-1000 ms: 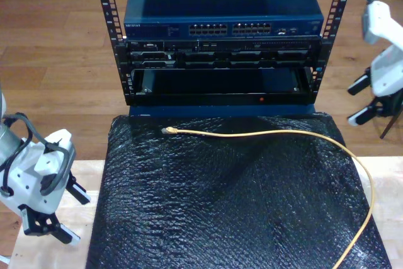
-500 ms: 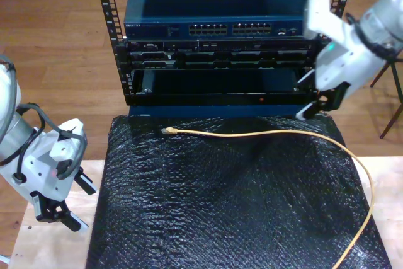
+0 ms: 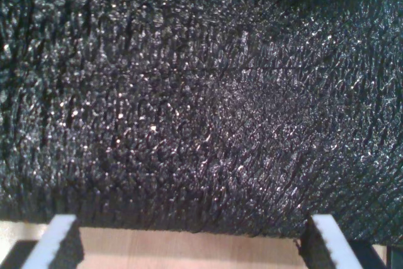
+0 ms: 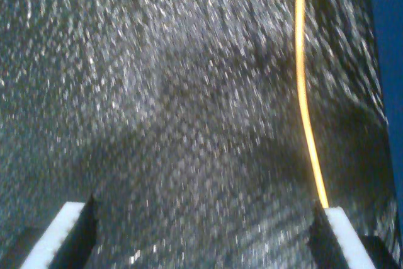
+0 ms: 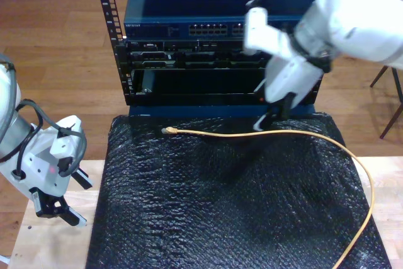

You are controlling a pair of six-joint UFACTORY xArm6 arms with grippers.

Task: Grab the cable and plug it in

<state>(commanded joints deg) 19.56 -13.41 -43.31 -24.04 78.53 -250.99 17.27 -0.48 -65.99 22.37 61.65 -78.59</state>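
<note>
In the exterior view, the cable (image 5: 271,133) lies on the black bubble-wrap sheet (image 5: 214,206) covering the table: its plug (image 5: 166,130) rests near the sheet's far edge toward the exterior view's left, and the yellow run crosses along that edge, then curves down the exterior view's right side to the near edge. My second gripper (image 5: 272,120) hangs over the far edge just above the cable, in front of the rack (image 5: 214,48) with its blue switch (image 5: 189,11); my first gripper (image 5: 58,212) sits off the sheet's near corner at the exterior view's left, above bare wood. The first wrist view adds what the exterior one cannot: its white fingertips (image 3: 53,240) stand wide apart with nothing between them, at the sheet's (image 3: 201,92) edge. The second wrist view shows its fingertips (image 4: 66,231) equally spread and empty, the cable (image 4: 303,92) running past one of them. Half a second earlier the second arm was at the rack's corner on the exterior view's right; it has since swung inward over the cable, which has not shifted.
</note>
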